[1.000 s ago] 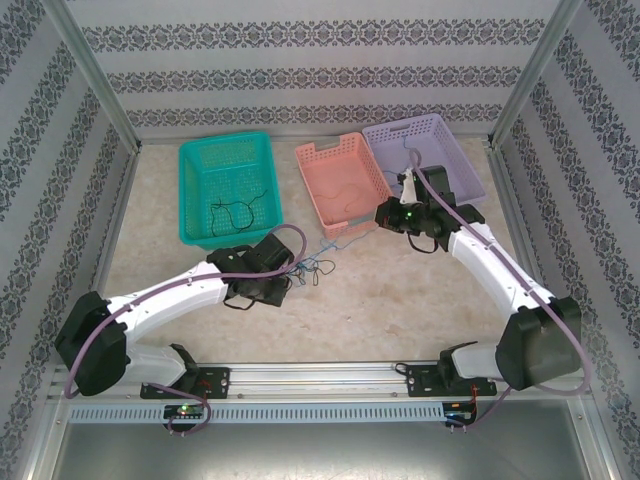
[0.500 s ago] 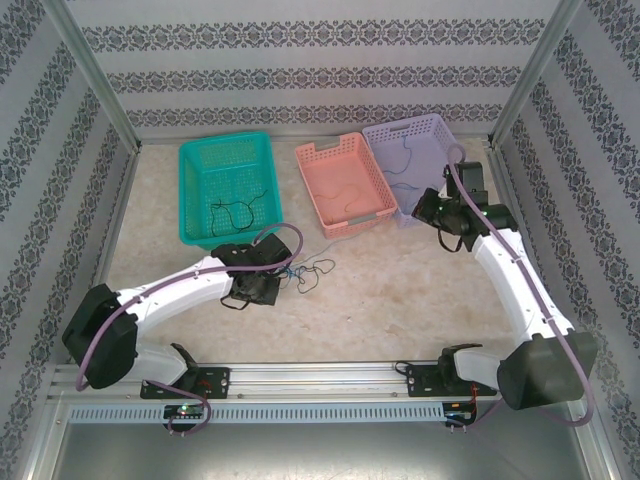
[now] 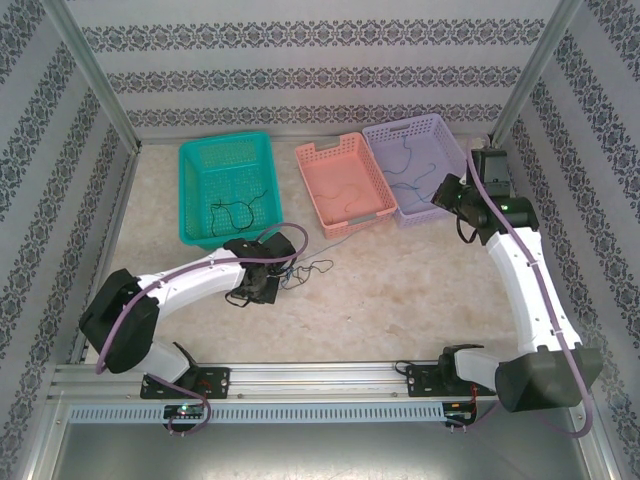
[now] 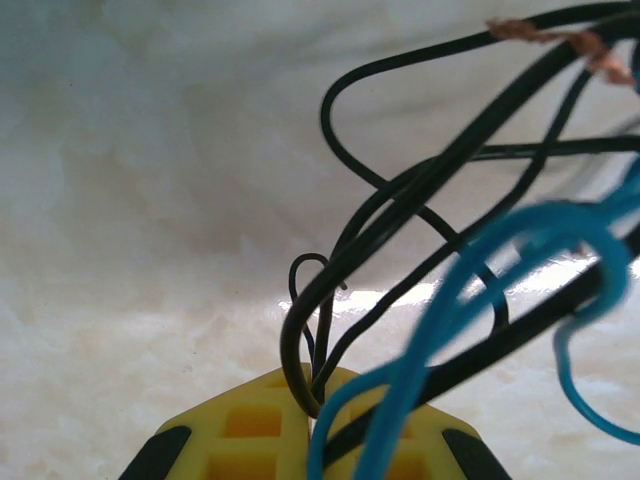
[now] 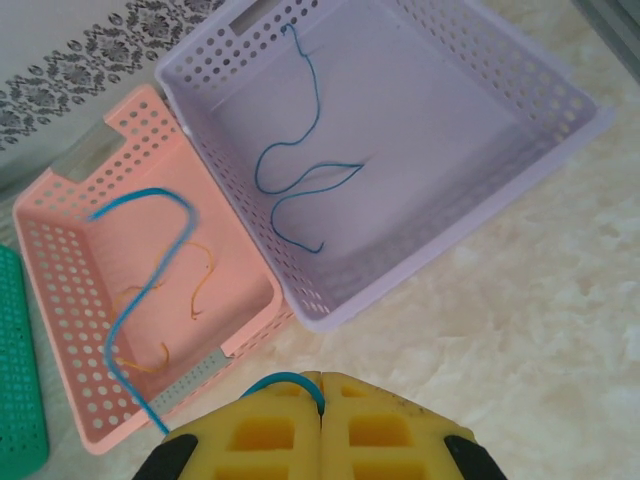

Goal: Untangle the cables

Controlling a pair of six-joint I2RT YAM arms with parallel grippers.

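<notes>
The left gripper (image 4: pixel 312 425) was squeezed closed on black cables (image 4: pixel 400 215) from the tangle (image 3: pixel 312 268), right at its tips — likely to pin them. The right gripper (image 5: pixel 320 405) was closed tight too, pinching a blue cable (image 5: pixel 148 191) that trailed off to its left — likely to pull it free.

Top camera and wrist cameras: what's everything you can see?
Teal plastic basket: one, teal, far left.
Pink plastic basket: one, pink, middle.
Purple plastic basket: one, purple, right.
Loose thin cable: one, black, inside the teal basket.
Thin wire: one, orange, inside the pink basket.
Loose squiggly cable: one, blue, inside the purple basket.
Cable tangle: one, black and blue, on the beige table.
Stretched cable: one, blue, leading from the right gripper.
Left gripper: one, yellow pads, shut on the tangle's black strand.
Right gripper: one, yellow pads, shut on the stretched cable.
</notes>
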